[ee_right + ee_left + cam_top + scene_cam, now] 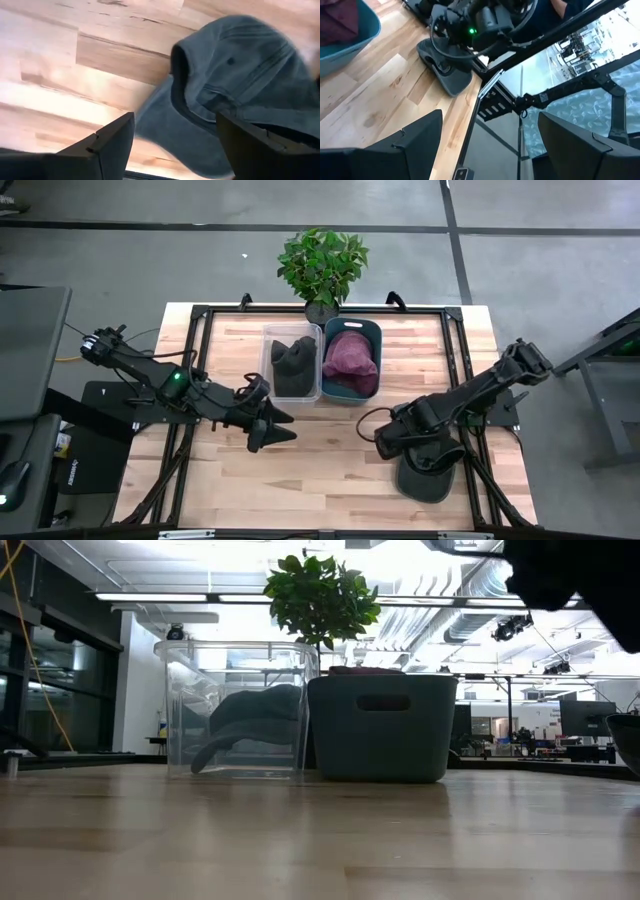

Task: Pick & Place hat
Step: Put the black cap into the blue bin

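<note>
A dark grey-blue cap (427, 477) lies on the wood near the table's right near corner; the right wrist view shows its crown and brim (235, 90) flat on the table. My right gripper (400, 445) hovers open just above the cap's left side (175, 117), touching nothing. My left gripper (272, 430) is open over the table's middle, in front of the bins (490, 115). Another dark hat (292, 360) rests inside the clear bin (235, 710). A maroon hat (350, 355) sits in the teal bin (380, 730).
The clear bin (268, 345) and the teal bin (378, 330) stand side by side at the table's far middle, with a potted plant (322, 265) behind them. A black frame (195, 340) runs round the table. Bare wood (330, 470) lies between the two grippers.
</note>
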Motion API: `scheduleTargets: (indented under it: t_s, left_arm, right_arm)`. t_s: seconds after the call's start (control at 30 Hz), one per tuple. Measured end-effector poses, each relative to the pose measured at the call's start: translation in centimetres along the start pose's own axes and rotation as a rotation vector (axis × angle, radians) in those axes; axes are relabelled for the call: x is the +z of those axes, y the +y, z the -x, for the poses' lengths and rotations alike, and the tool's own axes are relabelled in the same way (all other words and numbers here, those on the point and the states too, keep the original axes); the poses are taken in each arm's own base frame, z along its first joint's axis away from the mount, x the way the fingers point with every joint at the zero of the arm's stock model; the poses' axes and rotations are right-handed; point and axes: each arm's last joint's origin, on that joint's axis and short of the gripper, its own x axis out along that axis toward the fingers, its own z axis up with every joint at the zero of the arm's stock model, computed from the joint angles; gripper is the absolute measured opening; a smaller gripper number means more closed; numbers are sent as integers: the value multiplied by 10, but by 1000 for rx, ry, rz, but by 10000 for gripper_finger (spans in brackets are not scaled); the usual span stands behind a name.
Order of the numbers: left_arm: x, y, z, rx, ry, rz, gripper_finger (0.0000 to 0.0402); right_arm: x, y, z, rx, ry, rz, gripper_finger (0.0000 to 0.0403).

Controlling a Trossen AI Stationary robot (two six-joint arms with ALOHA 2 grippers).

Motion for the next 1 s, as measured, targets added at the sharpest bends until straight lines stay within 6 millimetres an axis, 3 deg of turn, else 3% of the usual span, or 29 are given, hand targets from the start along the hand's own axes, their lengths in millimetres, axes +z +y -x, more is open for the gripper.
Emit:
scheduleTargets:
  t_s: [0.33, 0.63, 1.0]
  left_arm:
    - [-3, 4, 0, 28, 41, -12, 311]
    - [-5, 6, 0, 41, 72, -35, 311]
    - [-8, 9, 1, 69, 118, -46, 311]
  right_arm:
    - [9, -1, -13, 1, -1, -105, 276]
    - [14, 15, -34, -41, 33, -147, 275]
    - [17, 19, -55, -151, 13, -187, 275]
